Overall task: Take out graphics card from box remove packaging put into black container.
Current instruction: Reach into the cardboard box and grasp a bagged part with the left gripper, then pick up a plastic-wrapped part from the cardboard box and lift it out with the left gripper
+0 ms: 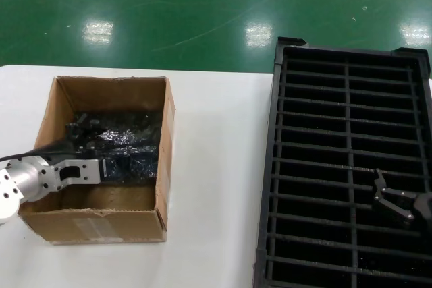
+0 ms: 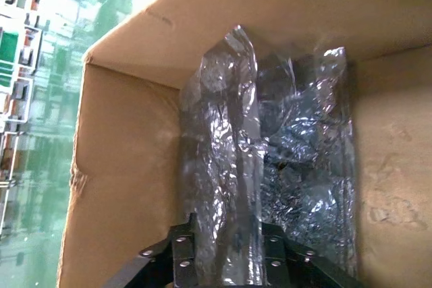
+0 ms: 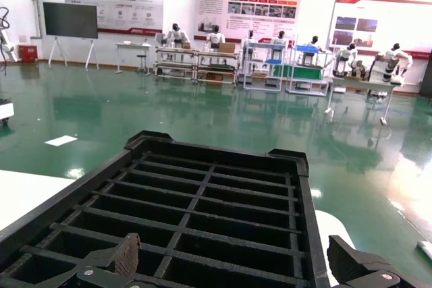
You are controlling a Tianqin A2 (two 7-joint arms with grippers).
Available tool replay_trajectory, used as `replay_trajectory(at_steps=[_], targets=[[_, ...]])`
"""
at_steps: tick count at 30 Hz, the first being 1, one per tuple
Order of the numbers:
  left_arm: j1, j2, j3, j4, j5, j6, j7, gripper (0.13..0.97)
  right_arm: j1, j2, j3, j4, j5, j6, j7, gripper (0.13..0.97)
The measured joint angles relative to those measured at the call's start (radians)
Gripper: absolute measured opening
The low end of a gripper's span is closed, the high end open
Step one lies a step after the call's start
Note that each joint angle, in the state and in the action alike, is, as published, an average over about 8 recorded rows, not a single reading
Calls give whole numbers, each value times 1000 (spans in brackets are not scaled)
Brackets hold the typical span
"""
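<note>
packaging [image 2: 270, 166] pinched by left gripper [image 2: 229, 247] in box [image 1: 165, 160] – white table [image 1: 216, 166], green floor [image 1: 169, 11] – right gripper [image 1: 391, 202] spread

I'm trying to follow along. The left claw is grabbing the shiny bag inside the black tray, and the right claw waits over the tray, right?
Not quite. The left gripper is grabbing the shiny bag inside the cardboard box, not the black tray; the left wrist view shows brown walls around the bag. The right gripper does wait over the tray, open.

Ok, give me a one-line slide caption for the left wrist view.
Left gripper reaches into the cardboard box, fingers straddling a fold of the crinkly silver packaging.
</note>
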Motion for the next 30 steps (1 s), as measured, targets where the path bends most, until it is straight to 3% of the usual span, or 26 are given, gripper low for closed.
replay_trajectory(at_steps=[10,20,25,30], targets=[[5,16,-9,31,-50,-36,61,227,0,0,0,0,0,0,0,966],[21,8,-14,1,-46,-60,60,171,0,0,0,0,0,0,0,966],[41,-9,-27,-46,-46,-75,57,149,0,0,0,0,0,0,0,966],[81,-37,-63,-145,-2,-98,18,141,0,0,0,0,0,0,0,966]])
